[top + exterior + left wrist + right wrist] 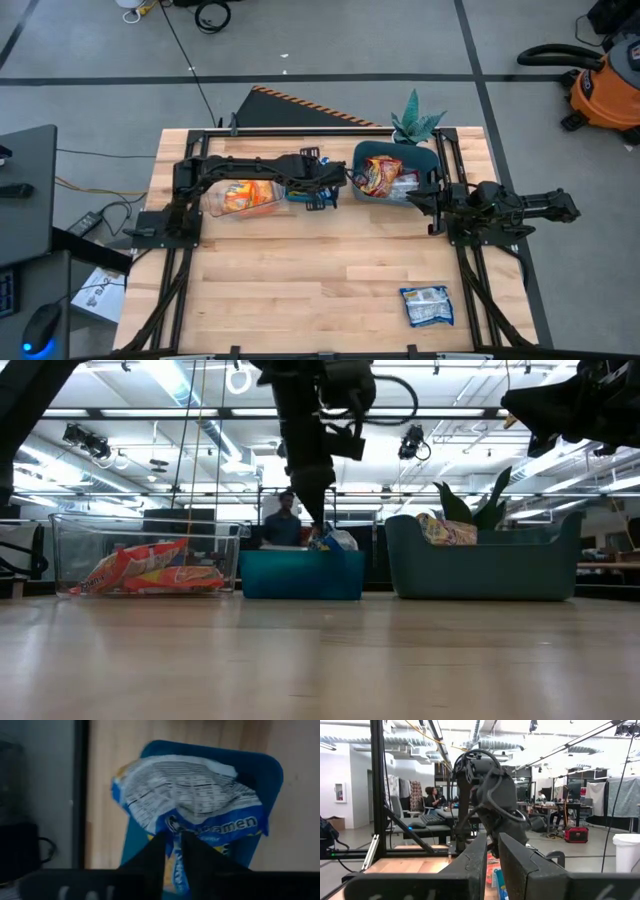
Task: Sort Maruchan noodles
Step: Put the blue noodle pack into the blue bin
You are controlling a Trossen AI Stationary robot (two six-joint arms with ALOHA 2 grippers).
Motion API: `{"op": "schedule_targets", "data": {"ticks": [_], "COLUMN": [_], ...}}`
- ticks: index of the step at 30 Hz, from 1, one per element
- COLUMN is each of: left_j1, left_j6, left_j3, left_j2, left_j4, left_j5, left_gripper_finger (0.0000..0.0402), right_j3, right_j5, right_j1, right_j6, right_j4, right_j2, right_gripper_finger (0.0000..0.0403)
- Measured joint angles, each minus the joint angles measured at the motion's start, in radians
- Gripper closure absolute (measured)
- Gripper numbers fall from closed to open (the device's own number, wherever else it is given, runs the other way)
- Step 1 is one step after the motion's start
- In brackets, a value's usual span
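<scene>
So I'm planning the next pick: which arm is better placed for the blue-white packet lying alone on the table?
Right, probably. The blue-white packet lies on the right arm's side, and the right gripper holds nothing. The left gripper is busy, shut on a blue-white packet over the small blue bin.

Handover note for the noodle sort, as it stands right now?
Left gripper: shut on a blue-white packet, held over the small blue bin.
Right gripper: empty, fingers nearly shut, raised beside the large teal bin.
Done: orange packets in the clear bin; red packets in the teal bin.
Left: release the held packet; one blue-white packet lies on the table, near-right.
</scene>
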Motion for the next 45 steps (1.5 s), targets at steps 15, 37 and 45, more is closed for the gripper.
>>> {"op": "schedule_targets", "data": {"ticks": [15, 37, 45], "left_j1": [-0.165, -0.413, -0.427], "left_j6": [-0.019, -0.010, 0.103], "left_j3": [0.012, 0.272, 0.540], "left_j2": [-0.017, 0.432, 0.610], "left_j4": [0.326, 0.944, 0.802], "left_j5": [0.245, 0.426, 0.429], "left_gripper_finger": [0.0254, 0.0268, 0.0278], "right_j3": [0.000, 0.000, 0.000], "right_j5": [0.000, -0.001, -0.001], "right_j1": [0.000, 0.000, 0.000], "right_j6": [0.000, 0.000, 0.000], "right_j4": [0.000, 0.000, 0.000], "right_j2": [0.000, 0.000, 0.000], "right_gripper_finger": [0.0348, 0.0348, 0.0348]}}
